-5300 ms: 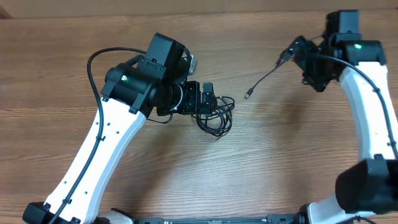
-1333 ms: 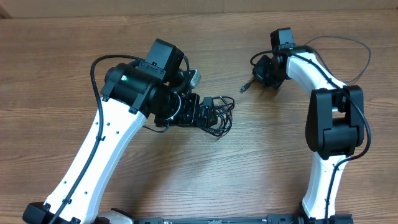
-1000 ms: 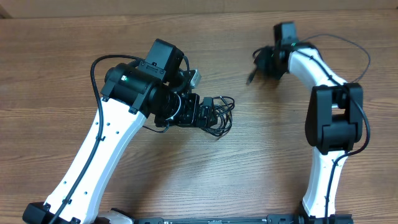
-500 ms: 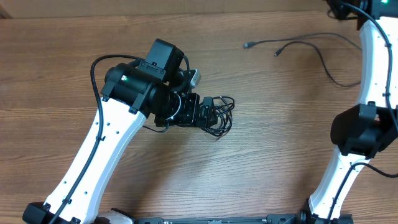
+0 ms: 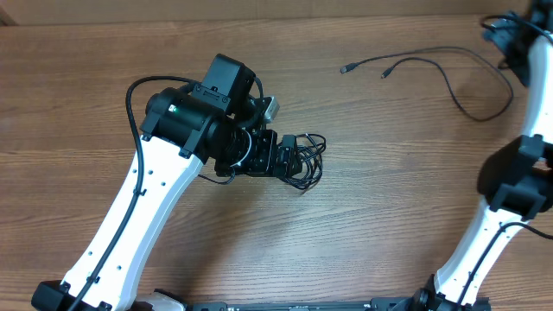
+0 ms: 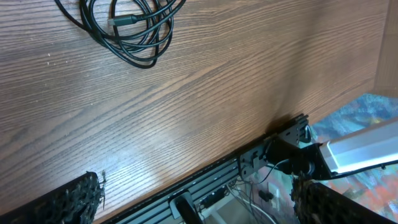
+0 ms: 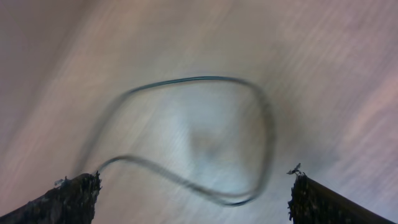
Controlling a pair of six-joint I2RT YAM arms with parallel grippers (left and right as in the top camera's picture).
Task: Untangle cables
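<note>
One thin black cable (image 5: 302, 161) lies as a small coiled bundle at the table's middle. My left gripper (image 5: 285, 152) is right beside it on its left. In the left wrist view the bundle (image 6: 132, 30) lies at the top left, ahead of the wide-open, empty fingers (image 6: 199, 205). The second cable (image 5: 432, 69) lies stretched in a long curve at the back right, with its plug ends (image 5: 344, 67) pointing left. My right gripper (image 5: 505, 33) is at the far right back corner. The blurred right wrist view shows a loop of this cable (image 7: 205, 140) on the table beyond the open, empty fingers (image 7: 196, 199).
The table's front edge, a metal rail (image 6: 249, 168) and the floor beyond show in the left wrist view. The right arm's white links (image 5: 518, 173) stand along the right edge. The left arm (image 5: 147, 199) crosses the left half of the table.
My right arm has swung from the back right to the far right corner, and the second cable now lies stretched out. The left arm has shifted slightly toward the front; the bundle has not moved.
</note>
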